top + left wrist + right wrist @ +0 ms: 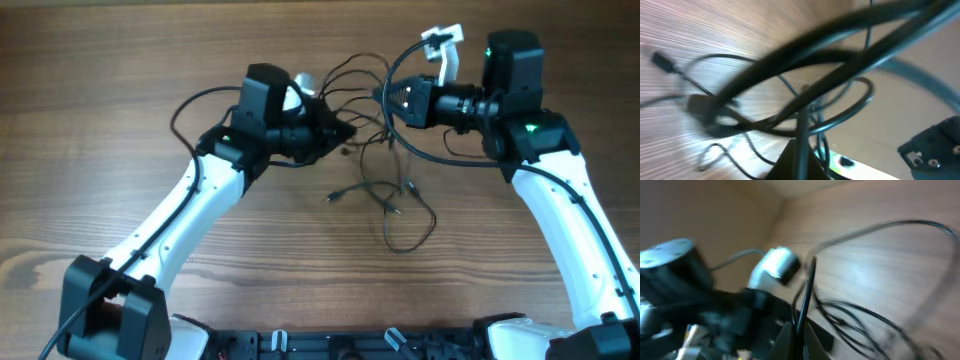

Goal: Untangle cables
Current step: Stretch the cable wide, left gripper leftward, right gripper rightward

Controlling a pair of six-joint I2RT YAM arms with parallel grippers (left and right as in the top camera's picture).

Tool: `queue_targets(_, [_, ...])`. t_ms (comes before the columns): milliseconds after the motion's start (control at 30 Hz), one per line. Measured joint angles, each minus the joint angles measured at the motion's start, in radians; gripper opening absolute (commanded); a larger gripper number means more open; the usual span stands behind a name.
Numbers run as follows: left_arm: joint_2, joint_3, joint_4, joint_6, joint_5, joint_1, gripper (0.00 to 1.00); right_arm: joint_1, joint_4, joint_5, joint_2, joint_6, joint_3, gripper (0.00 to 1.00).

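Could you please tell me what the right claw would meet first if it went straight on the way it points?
Probably the thin cables strung just ahead of the right claw; behind them the left claw faces it, though depth is unclear.

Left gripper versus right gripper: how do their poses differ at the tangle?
The left gripper points toward the robot's right, the right gripper toward its left, so they face each other. In the overhead view the right gripper sits higher in frame than the left gripper. The left gripper meets the cables at the tangle's left edge, the right gripper near its top. Shared: each blurred wrist view shows its gripper shut on a thin strand.
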Motion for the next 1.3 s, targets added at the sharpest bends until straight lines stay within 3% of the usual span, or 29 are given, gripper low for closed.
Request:
queue_targets(267, [-0.143, 0.003, -0.428, 0.354, -0.098, 0.253, 0.04, -0.1, -0.35, 0.532, 0.0, 0.033, 0.0, 0.04])
queue_targets(367, [-0.221, 0.003, -0.47, 0.42, -0.106, 0.491, 0.04, -0.202, -0.4, 0.686, -0.001, 0.033, 0.0, 0.04])
queue_targets(500, [-0.241, 0.003, -0.475, 0.45, 0.037, 0.724, 0.04, -0.272, -0.433, 0.726, -0.001, 0.032, 0.0, 0.04])
queue_targets(600, [-0.241, 0.003, -0.474, 0.454, 0.078, 0.788, 0.04, -0.283, -0.436, 0.748, -0.001, 0.032, 0.0, 0.04])
queue_targets(767, [-0.241, 0.003, -0.469, 0.487, 0.096, 0.778, 0.04, -0.292, -0.423, 0.742, -0.001, -0.036, 0.0, 0.04])
queue_targets(900, [-0.241, 0.003, -0.467, 0.548, 0.107, 0.768, 0.04, -0.292, -0.542, 0.983, -0.001, 0.034, 0.0, 0.04])
queue_targets(1033, [-0.241, 0.002, -0.47, 0.597, 0.098, 0.827, 0.04, -0.304, -0.557, 1.164, -0.001, 0.085, 0.0, 0.04])
queue_targets(1300, [-0.241, 0.002, -0.446, 0.61, 0.038, 1.052, 0.04, -0.532, -0.554, 1.286, -0.001, 0.093, 0.0, 0.04])
